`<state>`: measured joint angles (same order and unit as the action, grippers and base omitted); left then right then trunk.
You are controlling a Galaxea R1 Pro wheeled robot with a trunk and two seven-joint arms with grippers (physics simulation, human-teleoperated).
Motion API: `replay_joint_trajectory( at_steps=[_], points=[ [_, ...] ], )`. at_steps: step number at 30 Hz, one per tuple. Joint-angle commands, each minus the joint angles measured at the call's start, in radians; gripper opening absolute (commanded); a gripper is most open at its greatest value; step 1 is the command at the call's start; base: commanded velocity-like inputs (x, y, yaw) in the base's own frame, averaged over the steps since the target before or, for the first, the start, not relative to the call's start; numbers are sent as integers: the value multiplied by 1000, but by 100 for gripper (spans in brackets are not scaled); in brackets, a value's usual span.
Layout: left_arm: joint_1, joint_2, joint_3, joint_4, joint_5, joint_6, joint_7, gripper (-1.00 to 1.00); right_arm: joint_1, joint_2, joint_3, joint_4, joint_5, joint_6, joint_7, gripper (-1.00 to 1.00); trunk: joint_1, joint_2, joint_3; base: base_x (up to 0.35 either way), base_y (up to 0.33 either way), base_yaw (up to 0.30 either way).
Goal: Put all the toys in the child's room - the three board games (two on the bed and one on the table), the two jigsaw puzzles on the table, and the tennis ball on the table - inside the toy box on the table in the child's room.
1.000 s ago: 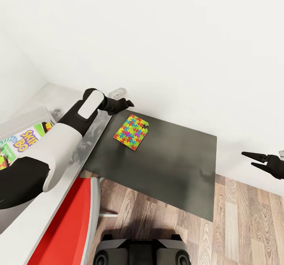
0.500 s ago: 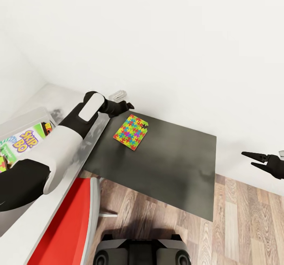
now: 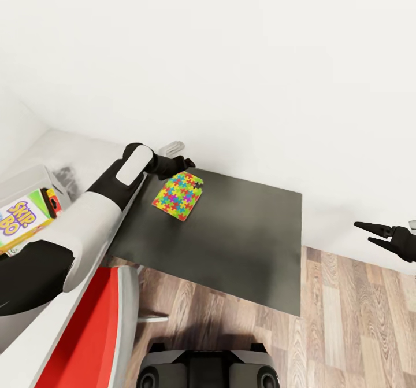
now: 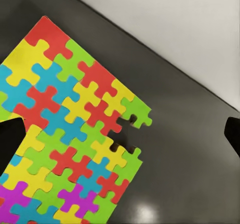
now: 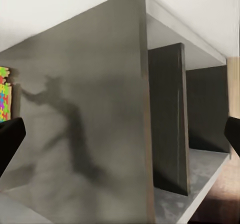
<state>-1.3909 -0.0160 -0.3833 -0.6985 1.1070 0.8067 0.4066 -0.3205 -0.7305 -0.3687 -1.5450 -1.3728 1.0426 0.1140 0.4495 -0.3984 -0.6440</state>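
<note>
Puzzle [image 3: 177, 195] flat on dark bench [image 3: 248, 243], wall-side corner | view swung, toy box [image 3: 23, 180] slid toward frame edge | my left gripper [image 3: 184, 163] now just above puzzle, spread wide, empty | right gripper [image 3: 370, 233] parted, idle | grasp next.

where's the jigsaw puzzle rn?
In the head view the jigsaw puzzle lies flat on the dark table, at its far-left corner near the wall, just below the left gripper, apart from it.

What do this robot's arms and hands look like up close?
The left arm is built of smooth rounded segments, alternating glossy white shells and black joints, with no visible cables or markings. The left hand and right hand are all black, each ending in two slim, pointed fingers.
</note>
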Motion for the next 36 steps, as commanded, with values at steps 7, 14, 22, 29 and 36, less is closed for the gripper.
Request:
replay_joint_trajectory(
  at_steps=[7, 14, 22, 29, 36],
  points=[
    [5, 1, -1, -1, 10, 2, 11, 100, 0, -2, -2, 0, 11, 5, 11, 100, 1, -2, -1, 0, 0, -56],
    [8, 2, 0, 0, 10, 2, 12, 100, 0, -3, -2, 0, 11, 5, 12, 100, 1, -2, -1, 0, 0, -20],
    [19, 3, 0, 1, 8, 1, 12, 100, 0, -4, -2, 0, 11, 5, 12, 100, 1, -2, -1, 0, 0, -7],
    [26, 7, 1, 2, 5, 0, 16, 100, 0, -3, -2, 0, 11, 5, 12, 100, 1, -2, -1, 0, 0, -3],
    [25, 15, 2, 1, 2, 0, 33, 100, 0, -3, -3, 0, 11, 5, 12, 100, 1, -2, -1, 0, 0, -1]
  ],
)
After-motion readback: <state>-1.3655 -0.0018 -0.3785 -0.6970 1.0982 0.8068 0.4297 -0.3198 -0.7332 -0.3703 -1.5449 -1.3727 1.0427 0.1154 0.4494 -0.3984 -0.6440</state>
